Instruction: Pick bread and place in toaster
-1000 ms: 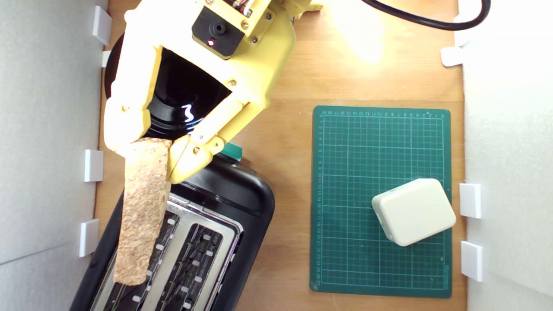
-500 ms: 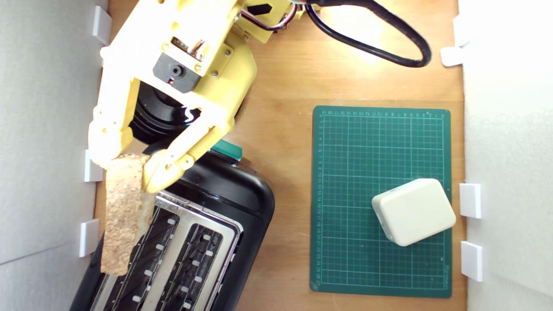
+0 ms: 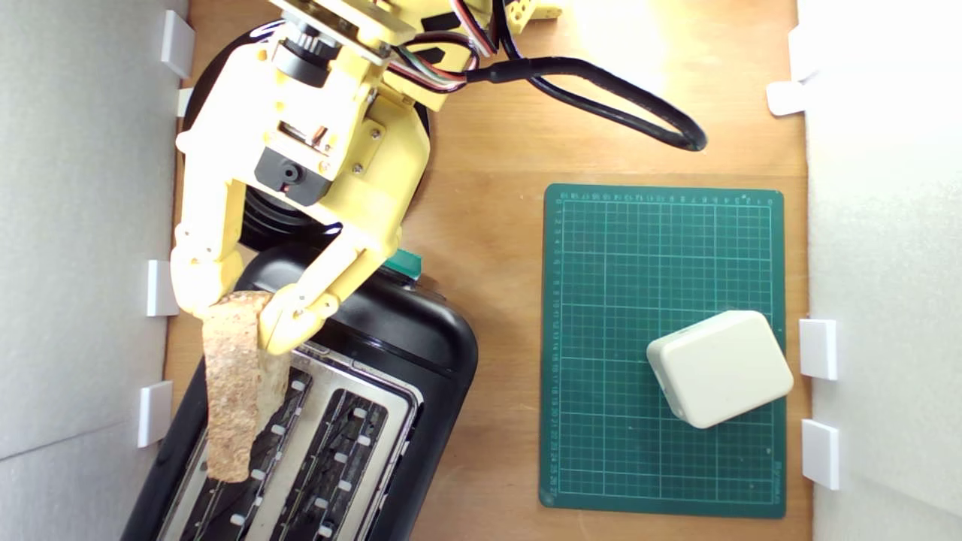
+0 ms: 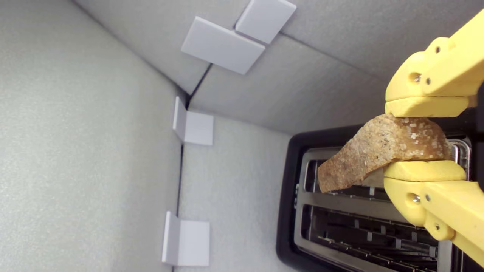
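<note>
Yellow claw (image 3: pixel 233 319) in the exterior view is clamped on one end of the bread (image 3: pixel 234 391), which hangs edge-on over the slot of the toaster (image 3: pixel 421 353) nearer the table's (image 3: pixel 488 135) left edge (the teal lever knob (image 3: pixel 402 263) shows just beside the claw). A cream box (image 3: pixel 720 368) sits on the green mat (image 3: pixel 601 300).

From the wrist view, both fingers (image 4: pixel 423 172) pinch the crust of the bread (image 4: pixel 374 151) above the toaster's (image 4: pixel 302 196) silver top.

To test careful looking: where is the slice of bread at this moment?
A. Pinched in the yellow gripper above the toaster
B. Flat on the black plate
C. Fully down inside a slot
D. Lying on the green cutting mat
A: the gripper is shut on the bread, which hangs over the toaster, above the slot at the exterior view's left.
</note>
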`<state>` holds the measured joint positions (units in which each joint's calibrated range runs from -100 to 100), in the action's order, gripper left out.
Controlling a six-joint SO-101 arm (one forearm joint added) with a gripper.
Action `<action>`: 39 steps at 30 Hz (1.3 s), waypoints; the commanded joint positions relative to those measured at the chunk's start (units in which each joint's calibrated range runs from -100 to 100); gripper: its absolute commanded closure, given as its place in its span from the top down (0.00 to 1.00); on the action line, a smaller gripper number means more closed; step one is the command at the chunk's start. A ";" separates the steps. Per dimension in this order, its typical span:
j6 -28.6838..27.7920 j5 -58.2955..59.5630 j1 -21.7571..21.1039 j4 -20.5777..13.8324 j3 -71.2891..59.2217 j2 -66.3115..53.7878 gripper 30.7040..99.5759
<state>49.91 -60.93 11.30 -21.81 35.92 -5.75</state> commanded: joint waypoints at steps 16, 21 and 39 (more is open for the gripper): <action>1.39 0.10 5.38 5.67 2.34 2.43 0.42; 1.49 0.10 5.62 6.40 2.34 4.26 0.42; 1.18 0.35 5.70 5.58 2.53 12.33 0.42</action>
<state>51.25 -60.17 16.34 -15.77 36.94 6.43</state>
